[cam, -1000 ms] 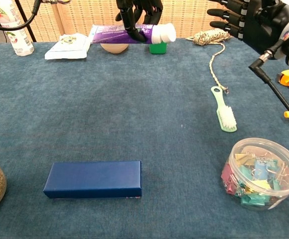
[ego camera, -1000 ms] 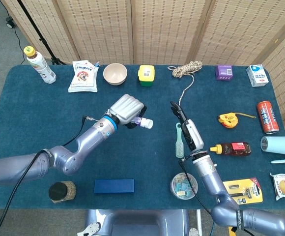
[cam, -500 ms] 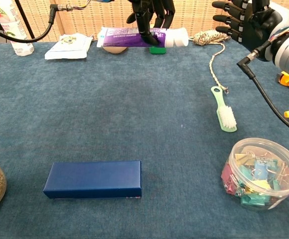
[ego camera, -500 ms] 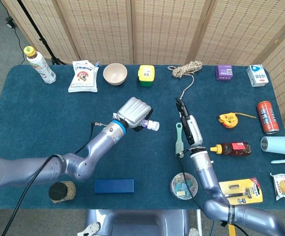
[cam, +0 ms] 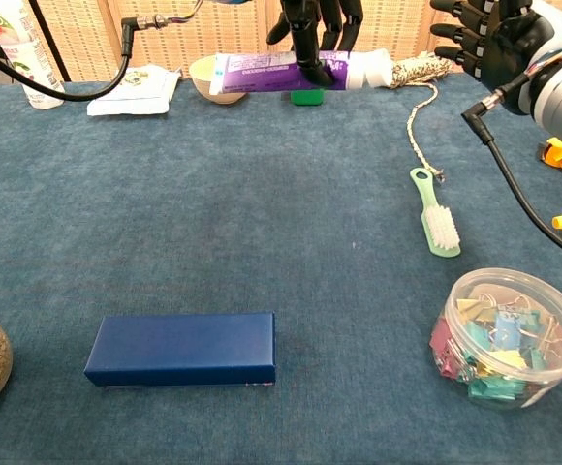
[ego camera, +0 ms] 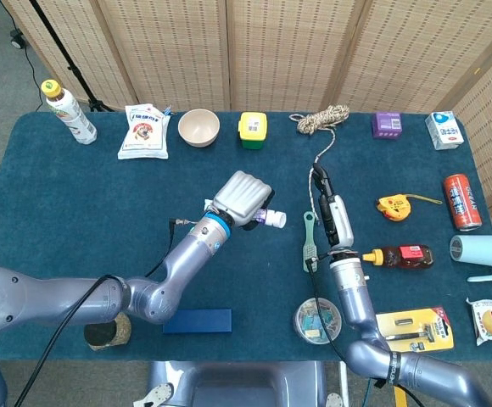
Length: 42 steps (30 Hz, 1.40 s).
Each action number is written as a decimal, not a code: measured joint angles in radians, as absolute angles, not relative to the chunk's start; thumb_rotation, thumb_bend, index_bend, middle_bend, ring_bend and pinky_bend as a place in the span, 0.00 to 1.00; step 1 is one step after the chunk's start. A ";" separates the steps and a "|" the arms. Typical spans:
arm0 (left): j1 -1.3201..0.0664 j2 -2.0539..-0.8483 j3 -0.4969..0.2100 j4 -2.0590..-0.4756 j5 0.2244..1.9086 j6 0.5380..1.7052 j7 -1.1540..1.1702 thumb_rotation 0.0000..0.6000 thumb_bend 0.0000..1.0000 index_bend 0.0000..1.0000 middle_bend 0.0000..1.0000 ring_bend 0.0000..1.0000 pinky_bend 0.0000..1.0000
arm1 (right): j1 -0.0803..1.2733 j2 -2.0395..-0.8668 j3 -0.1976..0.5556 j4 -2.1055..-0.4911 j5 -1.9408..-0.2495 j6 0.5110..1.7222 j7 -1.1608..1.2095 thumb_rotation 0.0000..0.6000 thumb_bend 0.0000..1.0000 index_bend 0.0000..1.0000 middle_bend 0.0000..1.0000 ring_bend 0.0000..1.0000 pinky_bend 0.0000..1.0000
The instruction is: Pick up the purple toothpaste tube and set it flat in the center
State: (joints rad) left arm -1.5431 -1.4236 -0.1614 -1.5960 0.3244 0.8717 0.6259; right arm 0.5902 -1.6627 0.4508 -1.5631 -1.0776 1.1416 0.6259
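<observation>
Though aloft, toothpaste tube under left hand

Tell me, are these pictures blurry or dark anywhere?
Head view: evenly bright and sharp, with only soft shadows under the arms on the blue table cloth. Chest view: also sharp; the left hand looks dark against the pale screen, cut off by the top edge, yet the purple toothpaste tube it holds is clear, and the clear plastic tub of clips shows slight shine.

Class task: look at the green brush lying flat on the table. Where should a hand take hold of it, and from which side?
Probably the bare handle of the green brush, the far half pointing toward the rope. Come from above, fingers closing across its narrow width. It lies flat, the white bristles fill the near end, and the right hand hangs nearest.
</observation>
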 measured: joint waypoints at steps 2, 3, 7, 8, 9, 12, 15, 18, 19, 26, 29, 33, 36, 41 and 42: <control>-1.549 -1.430 -0.170 -1.597 0.305 0.876 0.635 1.00 0.80 0.63 0.60 0.62 0.68 | 0.589 -1.664 0.454 -1.564 -1.075 1.140 0.623 0.01 0.00 0.00 0.00 0.00 0.00; -1.552 -1.433 -0.174 -1.597 0.297 0.878 0.640 1.00 0.80 0.63 0.60 0.62 0.68 | 0.589 -1.664 0.455 -1.564 -1.075 1.139 0.620 0.01 0.00 0.00 0.00 0.00 0.00; -1.567 -1.449 -0.189 -1.597 0.263 0.893 0.667 1.00 0.80 0.63 0.60 0.62 0.68 | 0.588 -1.667 0.461 -1.564 -1.075 1.131 0.618 0.01 0.00 0.00 0.00 0.00 0.00; -1.571 -1.454 -0.192 -1.596 0.256 0.897 0.672 1.00 0.80 0.63 0.60 0.62 0.68 | 0.587 -1.668 0.462 -1.565 -1.075 1.130 0.620 0.01 0.00 0.00 0.00 0.00 0.00; -1.574 -1.458 -0.195 -1.595 0.249 0.901 0.678 1.00 0.80 0.63 0.60 0.62 0.68 | 0.587 -1.669 0.465 -1.566 -1.075 1.126 0.624 0.01 0.00 0.00 0.00 0.00 0.00; -1.583 -1.470 -0.205 -1.589 0.227 0.910 0.692 1.00 0.80 0.63 0.60 0.62 0.68 | 0.588 -1.672 0.469 -1.567 -1.075 1.121 0.626 0.01 0.00 0.00 0.00 0.00 0.00; -1.593 -1.485 -0.216 -1.579 0.205 0.916 0.706 1.00 0.80 0.63 0.60 0.62 0.68 | 0.589 -1.675 0.472 -1.567 -1.076 1.117 0.622 0.02 0.00 0.00 0.00 0.00 0.00; -1.600 -1.500 -0.228 -1.568 0.192 0.929 0.718 1.00 0.80 0.63 0.60 0.62 0.68 | 0.590 -1.678 0.473 -1.568 -1.076 1.113 0.621 0.02 0.00 0.00 0.00 0.00 0.00; -1.602 -1.507 -0.232 -1.564 0.188 0.933 0.720 1.00 0.80 0.63 0.60 0.62 0.68 | 0.590 -1.678 0.473 -1.569 -1.077 1.110 0.621 0.03 0.00 0.00 0.00 0.00 0.00; -1.613 -1.535 -0.255 -1.539 0.161 0.938 0.744 1.00 0.80 0.63 0.60 0.62 0.68 | 0.590 -1.685 0.475 -1.571 -1.076 1.103 0.621 0.05 0.00 0.00 0.00 0.00 0.00; -1.618 -1.548 -0.262 -1.526 0.155 0.938 0.757 1.00 0.80 0.63 0.60 0.62 0.68 | 0.588 -1.685 0.482 -1.582 -1.067 1.092 0.643 0.06 0.00 0.00 0.00 0.00 0.00; -1.622 -1.557 -0.270 -1.517 0.146 0.938 0.771 1.00 0.80 0.63 0.60 0.62 0.68 | 0.585 -1.684 0.490 -1.594 -1.061 1.069 0.679 0.07 0.00 0.00 0.00 0.00 0.00; -1.626 -1.563 -0.275 -1.512 0.142 0.938 0.783 1.00 0.80 0.63 0.60 0.62 0.68 | 0.584 -1.689 0.497 -1.594 -1.058 1.064 0.693 0.07 0.00 0.00 0.00 0.00 0.00; -1.630 -1.572 -0.281 -1.510 0.140 0.941 0.798 1.00 0.80 0.63 0.60 0.62 0.68 | 0.579 -1.695 0.517 -1.600 -1.042 1.053 0.741 0.08 0.00 0.00 0.00 0.00 0.00; -1.631 -1.574 -0.281 -1.509 0.140 0.941 0.801 1.00 0.80 0.63 0.60 0.62 0.68 | 0.578 -1.697 0.519 -1.601 -1.040 1.052 0.748 0.08 0.00 0.00 0.00 0.00 0.00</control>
